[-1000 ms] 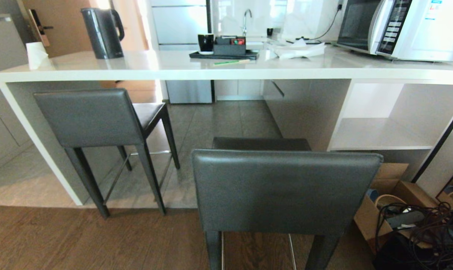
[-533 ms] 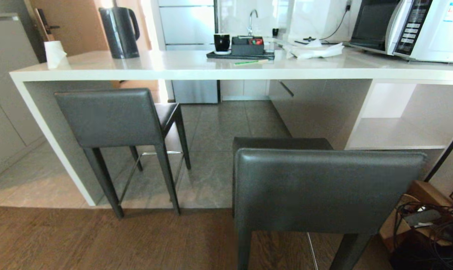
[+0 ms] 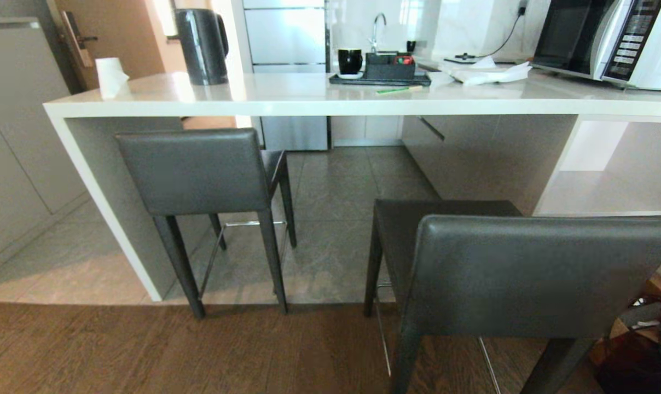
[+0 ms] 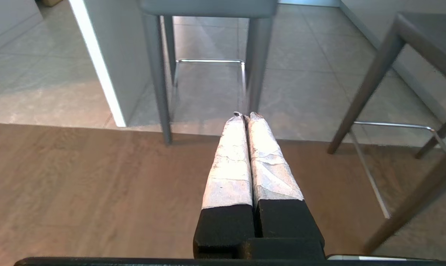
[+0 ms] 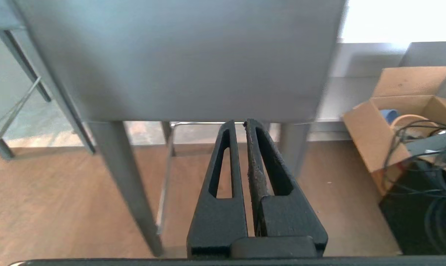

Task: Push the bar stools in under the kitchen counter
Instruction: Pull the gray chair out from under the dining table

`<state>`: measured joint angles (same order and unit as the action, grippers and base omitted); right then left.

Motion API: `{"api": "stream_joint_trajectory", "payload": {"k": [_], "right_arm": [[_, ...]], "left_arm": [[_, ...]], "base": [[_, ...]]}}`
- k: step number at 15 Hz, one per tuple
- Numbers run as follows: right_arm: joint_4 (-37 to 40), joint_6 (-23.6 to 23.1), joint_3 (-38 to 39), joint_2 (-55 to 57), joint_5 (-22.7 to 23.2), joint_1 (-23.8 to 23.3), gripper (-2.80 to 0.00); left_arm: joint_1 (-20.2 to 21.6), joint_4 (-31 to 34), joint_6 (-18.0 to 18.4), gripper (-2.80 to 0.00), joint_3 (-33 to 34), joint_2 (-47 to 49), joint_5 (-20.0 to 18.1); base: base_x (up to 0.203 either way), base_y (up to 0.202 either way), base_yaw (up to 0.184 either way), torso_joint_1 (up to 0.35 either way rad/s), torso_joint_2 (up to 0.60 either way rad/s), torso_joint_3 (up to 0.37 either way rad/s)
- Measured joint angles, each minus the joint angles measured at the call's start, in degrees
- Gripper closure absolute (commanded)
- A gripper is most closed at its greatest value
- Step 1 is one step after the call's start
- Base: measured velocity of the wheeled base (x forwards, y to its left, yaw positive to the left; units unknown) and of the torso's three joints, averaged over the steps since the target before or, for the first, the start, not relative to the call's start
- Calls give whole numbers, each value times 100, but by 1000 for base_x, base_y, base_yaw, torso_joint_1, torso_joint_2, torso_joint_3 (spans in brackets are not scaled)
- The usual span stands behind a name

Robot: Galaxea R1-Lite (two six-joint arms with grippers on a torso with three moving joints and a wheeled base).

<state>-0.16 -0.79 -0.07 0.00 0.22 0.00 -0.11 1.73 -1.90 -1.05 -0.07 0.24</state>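
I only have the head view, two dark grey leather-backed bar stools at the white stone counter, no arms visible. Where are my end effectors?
Observer: The left end effector, tape-wrapped fingers shut, hangs over the wooden floor, pointing at the far dark grey leather-backed bar stool.
Operator: And the right?
Observer: The right end effector, black fingers shut and empty, points at the near stool's backrest.
Operator: Anything beside that stool?
Observer: An open cardboard box with black cables trailing over it.
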Motion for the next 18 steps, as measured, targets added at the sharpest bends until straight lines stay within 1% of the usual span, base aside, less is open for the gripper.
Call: {"api": "stream_joint_trajectory", "payload": {"k": [18], "right_arm": [[2,3,3,0,0,0,0]], "left_arm": [[1,2,0,0,0,0,0]], "base": [[0,196,-1,3,3,3]]}}
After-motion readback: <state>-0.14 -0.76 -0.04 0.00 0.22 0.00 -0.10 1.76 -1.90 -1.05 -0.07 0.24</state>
